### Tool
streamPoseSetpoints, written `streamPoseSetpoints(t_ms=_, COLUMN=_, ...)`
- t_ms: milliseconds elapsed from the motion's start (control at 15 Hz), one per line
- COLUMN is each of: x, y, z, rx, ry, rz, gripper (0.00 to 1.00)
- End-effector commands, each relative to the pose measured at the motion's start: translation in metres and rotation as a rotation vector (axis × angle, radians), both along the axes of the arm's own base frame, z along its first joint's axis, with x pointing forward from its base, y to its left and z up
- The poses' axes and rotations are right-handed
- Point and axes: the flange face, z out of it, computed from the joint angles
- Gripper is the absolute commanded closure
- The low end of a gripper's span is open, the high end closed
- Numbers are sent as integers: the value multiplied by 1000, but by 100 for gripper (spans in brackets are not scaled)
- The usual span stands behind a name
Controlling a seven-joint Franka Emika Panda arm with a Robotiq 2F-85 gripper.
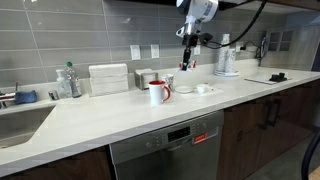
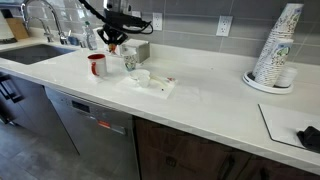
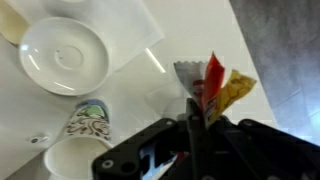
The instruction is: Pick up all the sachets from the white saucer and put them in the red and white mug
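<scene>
One gripper (image 3: pixel 193 122) pinching three sachets (image 3: pixel 212 85), grey-white, red, yellow, raised beside one white saucer (image 3: pixel 62 55), one red and white mug (image 1: pixel 158 92) near saucer, two cups (image 3: pixel 88 122) just beside saucer

Around me runs a long white counter (image 1: pixel 110 120), backed by a grey tiled wall (image 1: pixel 60 30) with white outlets (image 1: pixel 136 51). Below it sit a steel dishwasher (image 1: pixel 165 148) and dark wood cabinets (image 1: pixel 262 118). A sink (image 1: pixel 18 122) lies at the left end. The floor (image 2: pixel 25 150) is grey.
</scene>
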Motion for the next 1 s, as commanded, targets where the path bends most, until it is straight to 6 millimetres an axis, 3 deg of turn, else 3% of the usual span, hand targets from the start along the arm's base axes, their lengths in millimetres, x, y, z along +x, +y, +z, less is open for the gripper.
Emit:
streamPoseSetpoints(t_ms=0, x=-35, y=28, z=9, rx=88, ry=44, rz=57, gripper=99)
streamPoseSetpoints(t_ms=333, x=-44, y=67, z=6, rx=197, ry=-58, rz=15, gripper=99)
streamPoseSetpoints(t_ms=400, x=-33, y=61, z=12, rx=155, ry=-10, rz=20, gripper=99)
streamPoseSetpoints(t_ms=533, x=-33, y=68, z=11, rx=159, ry=-16, rz=25, gripper=97)
streamPoseSetpoints(t_ms=933, x=-33, y=62, z=12, rx=157, ry=-18, rz=15, gripper=97)
